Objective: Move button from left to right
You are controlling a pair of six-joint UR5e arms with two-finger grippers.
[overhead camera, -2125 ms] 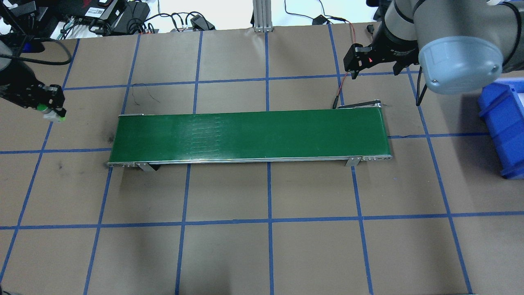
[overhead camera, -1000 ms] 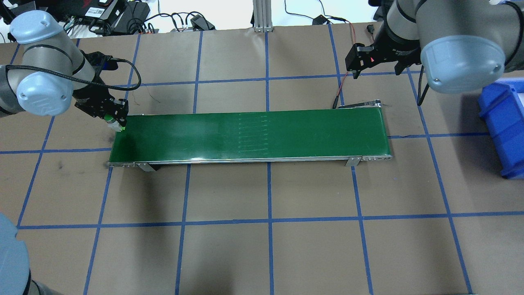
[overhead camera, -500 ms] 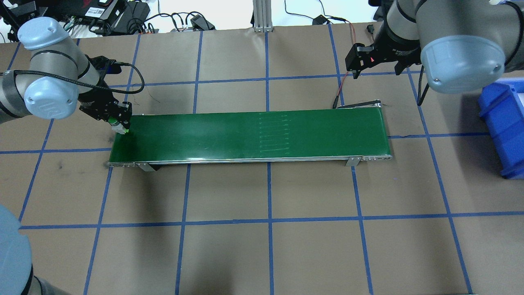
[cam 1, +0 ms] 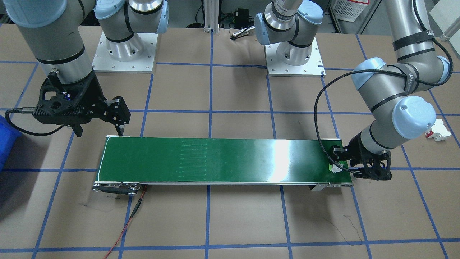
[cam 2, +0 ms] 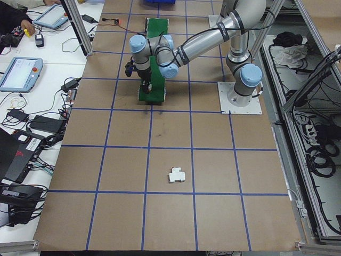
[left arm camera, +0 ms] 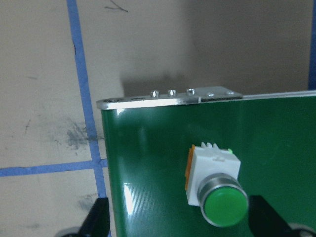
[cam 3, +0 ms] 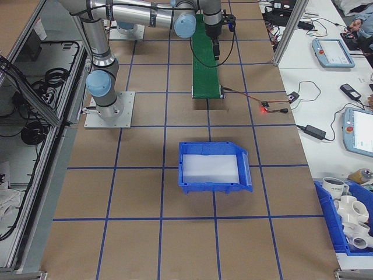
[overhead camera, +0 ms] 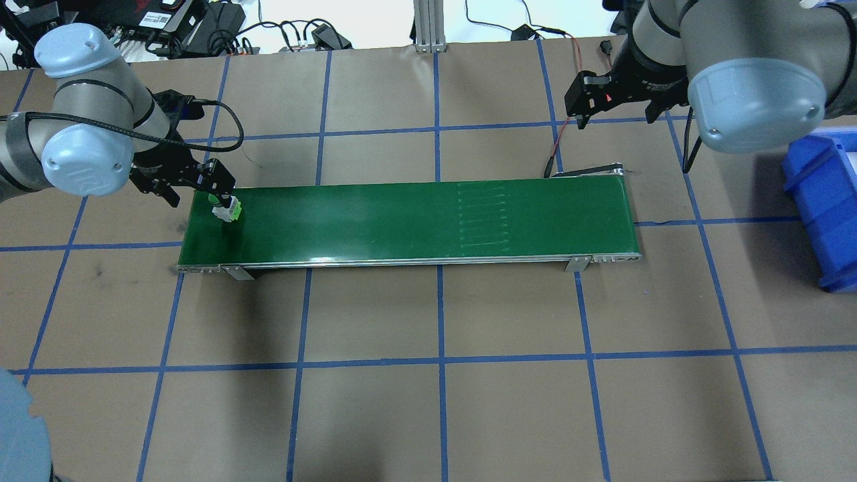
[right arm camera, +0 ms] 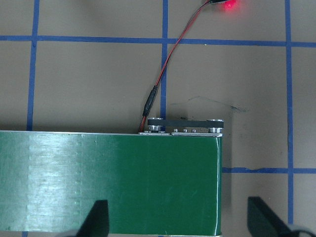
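The button (overhead camera: 226, 211), with a green cap and a white body, rests on the left end of the green conveyor belt (overhead camera: 415, 221). In the left wrist view the button (left arm camera: 217, 185) has its cap toward the camera, and neither finger touches it. My left gripper (overhead camera: 201, 193) is open just above it, fingers spread wide. From the front, the button (cam 1: 336, 168) sits at the belt's right end under that gripper (cam 1: 354, 163). My right gripper (overhead camera: 612, 114) hangs open and empty above the belt's left end, also seen from the front (cam 1: 99, 129).
A blue bin (overhead camera: 827, 201) stands at the table's right edge. A red cable (overhead camera: 566, 134) runs to the belt's far right corner. A white block with red parts (cam 1: 437, 131) lies on the table on the left arm's side. Blue tape lines grid the brown table.
My left arm swung in from the table's left edge, carrying the button to the belt's left end, and has opened over it. The belt's seam marks have shifted right. The right arm stayed still.
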